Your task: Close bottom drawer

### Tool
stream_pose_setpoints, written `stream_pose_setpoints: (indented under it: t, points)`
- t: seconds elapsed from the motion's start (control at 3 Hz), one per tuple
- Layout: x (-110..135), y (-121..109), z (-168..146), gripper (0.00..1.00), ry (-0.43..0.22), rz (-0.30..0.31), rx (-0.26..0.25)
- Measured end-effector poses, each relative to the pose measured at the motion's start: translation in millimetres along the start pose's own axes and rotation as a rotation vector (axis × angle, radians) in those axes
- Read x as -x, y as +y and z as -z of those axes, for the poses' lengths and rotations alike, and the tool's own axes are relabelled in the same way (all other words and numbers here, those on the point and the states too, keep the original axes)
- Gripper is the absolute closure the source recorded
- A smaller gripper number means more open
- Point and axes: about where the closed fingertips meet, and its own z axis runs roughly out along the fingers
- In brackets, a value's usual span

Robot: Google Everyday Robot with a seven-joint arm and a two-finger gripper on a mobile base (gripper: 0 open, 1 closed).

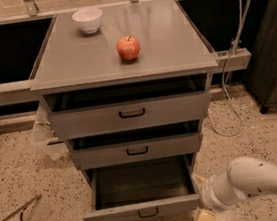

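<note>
The bottom drawer (140,210) of the grey cabinet is pulled far out, showing its dark interior. Its small black loop handle (148,212) sits in the middle of the front panel. My gripper (202,219) is low at the frame's bottom edge, just right of the drawer's front right corner and partly cut off. The white arm (258,181) reaches in from the right behind it. The middle drawer (136,150) and the top drawer (131,114) each stand slightly open.
A red apple (128,47) and a white bowl (88,20) sit on the cabinet top (170,43). A white cable (232,91) hangs from a power strip at the right and loops on the speckled floor. A dark cabinet (273,55) stands at the far right. A thin tool (17,212) lies on the floor at the left.
</note>
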Motion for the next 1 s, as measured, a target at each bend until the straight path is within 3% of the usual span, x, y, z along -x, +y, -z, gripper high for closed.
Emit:
stream_pose_setpoints:
  t: [0.33, 0.67, 1.0]
  points:
    - [-20, 6, -61, 0.00, -0.041, -0.026, 0.044]
    - [-26, 17, -76, 0.18, -0.049, -0.045, 0.075]
    - [-26, 17, -76, 0.42, -0.049, -0.045, 0.075]
